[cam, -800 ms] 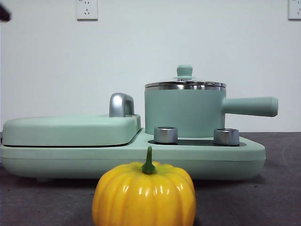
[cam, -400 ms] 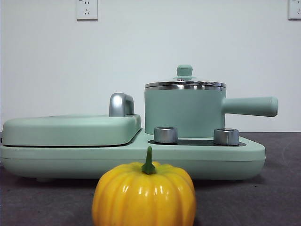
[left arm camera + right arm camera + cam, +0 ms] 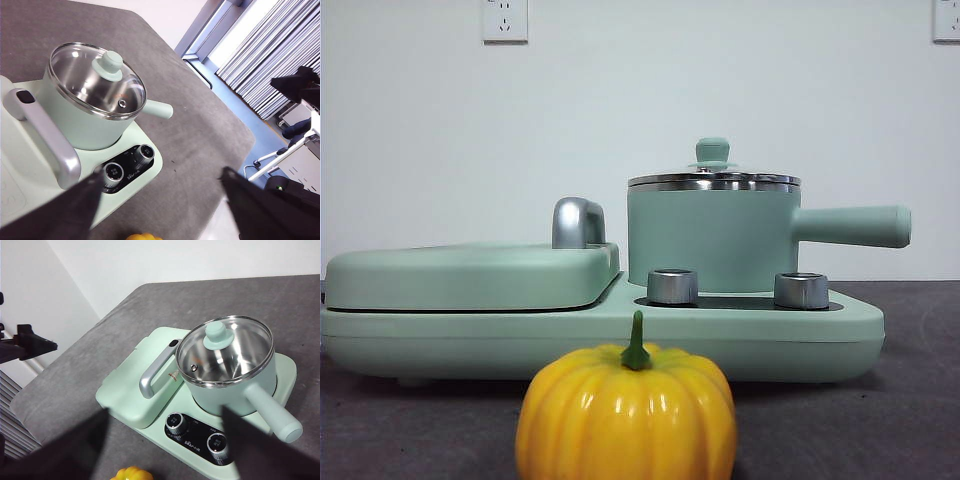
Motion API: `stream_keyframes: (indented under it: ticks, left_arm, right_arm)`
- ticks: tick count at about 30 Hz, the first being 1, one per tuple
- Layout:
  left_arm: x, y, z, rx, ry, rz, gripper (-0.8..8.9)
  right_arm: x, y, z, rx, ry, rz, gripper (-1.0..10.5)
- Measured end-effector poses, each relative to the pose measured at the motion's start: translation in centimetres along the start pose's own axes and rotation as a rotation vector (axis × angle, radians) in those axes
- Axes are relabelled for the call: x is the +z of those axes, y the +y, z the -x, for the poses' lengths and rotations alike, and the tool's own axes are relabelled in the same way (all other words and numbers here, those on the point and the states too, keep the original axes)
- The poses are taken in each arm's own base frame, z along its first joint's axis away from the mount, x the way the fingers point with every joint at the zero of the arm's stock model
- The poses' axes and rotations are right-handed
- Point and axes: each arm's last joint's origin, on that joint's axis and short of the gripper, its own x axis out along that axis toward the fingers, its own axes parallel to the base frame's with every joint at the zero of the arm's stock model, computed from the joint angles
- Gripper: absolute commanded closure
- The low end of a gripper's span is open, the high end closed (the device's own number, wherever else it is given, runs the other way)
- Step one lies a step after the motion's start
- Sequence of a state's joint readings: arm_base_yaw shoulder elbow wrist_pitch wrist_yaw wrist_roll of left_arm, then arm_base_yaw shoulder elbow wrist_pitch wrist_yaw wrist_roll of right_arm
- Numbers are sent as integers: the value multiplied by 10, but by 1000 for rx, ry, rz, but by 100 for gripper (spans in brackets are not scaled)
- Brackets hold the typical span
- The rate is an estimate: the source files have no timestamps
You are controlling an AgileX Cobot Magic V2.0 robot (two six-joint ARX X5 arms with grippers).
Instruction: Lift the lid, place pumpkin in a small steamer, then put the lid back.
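We see the grey worktop [image 3: 920, 400] bearing the wide mint-green appliance base [image 3: 820, 340], with the small steamer [image 3: 710, 240] seated on its burner side behind two silver knobs [image 3: 672, 286], handle pointing away from the flat griddle cover [image 3: 470, 275]. The lid [image 3: 713, 180] sits closed on the steamer's rim, and the pumpkin [image 3: 626, 412] rests on the worktop in front of the base. Our left hand [image 3: 160, 200] and right hand [image 3: 165, 440] both hang high above, spread wide and gripping nothing.
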State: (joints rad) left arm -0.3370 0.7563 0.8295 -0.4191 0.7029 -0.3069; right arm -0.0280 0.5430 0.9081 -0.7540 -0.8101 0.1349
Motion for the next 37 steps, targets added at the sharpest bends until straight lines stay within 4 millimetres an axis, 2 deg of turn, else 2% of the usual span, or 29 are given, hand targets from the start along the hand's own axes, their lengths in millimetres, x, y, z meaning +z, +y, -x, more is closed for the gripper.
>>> stream_keyframes:
  ticks: [6, 11, 20, 28, 33, 37]
  left_arm:
    - [7, 4, -12, -15, 8, -5, 336]
    - [22, 6, -30, -38, 48, 0, 336]
    - [56, 13, -89, -35, 154, -63, 335]
    - [88, 13, -150, 92, 173, -217, 336]
    - [91, 13, -183, 163, 192, -304, 337]
    - [82, 12, -207, 186, 194, -376, 342]
  right_arm:
    - [0, 0, 0, -1, 0, 0, 488]
    - [0, 0, 0, 0, 0, -3, 487]
    - [0, 0, 0, 0, 0, -7, 487]
    - [-1, 0, 0, -2, 11, -32, 488]
    - [-1, 0, 0, -2, 11, -42, 488]
    - [-1, 0, 0, -2, 11, -43, 488]
